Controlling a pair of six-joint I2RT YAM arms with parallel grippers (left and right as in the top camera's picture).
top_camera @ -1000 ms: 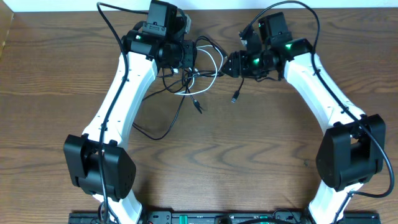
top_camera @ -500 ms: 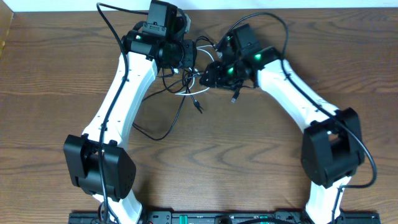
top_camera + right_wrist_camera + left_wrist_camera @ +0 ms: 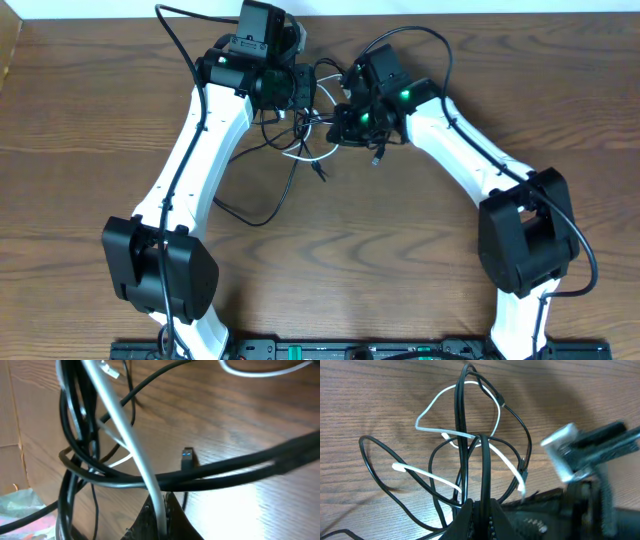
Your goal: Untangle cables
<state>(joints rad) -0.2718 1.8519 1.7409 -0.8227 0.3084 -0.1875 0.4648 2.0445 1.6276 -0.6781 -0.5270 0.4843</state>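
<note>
Holding exactly as it did a second ago, the left pincer (image 3: pixel 481 510) is pressed together on a black strand (image 3: pixel 461 435) that rises straight out of its tips. The rest of the cables (image 3: pixel 308 135) fan out beyond those tips. Black loops and the white cable (image 3: pixel 495 455) cross each other there, lying in part on the worktop (image 3: pixel 400 260). Nothing on this side has shifted, so the left arm looks to be serving as an anchor.

The change is on the right. The right pincer (image 3: pixel 342 122) has moved in a short way and now sits at the tangle's right edge, close to the left pincer with the knot between them. Its jaws, half spread a moment ago, have snapped together. The right wrist view shows the white cable running down into the tips of the right pincer and pinched there. A thick black strand crosses just above the pinch. A loose plug (image 3: pixel 187 458) lies on the wood a little beyond the tips, apart from them.

Both ends of the knot are now gripped, one colour in each pincer. The task seems to stand at the start of a pull: drawing the right pincer away could slide the white cable free. The black strand lying across it may well snag and drag along.
</note>
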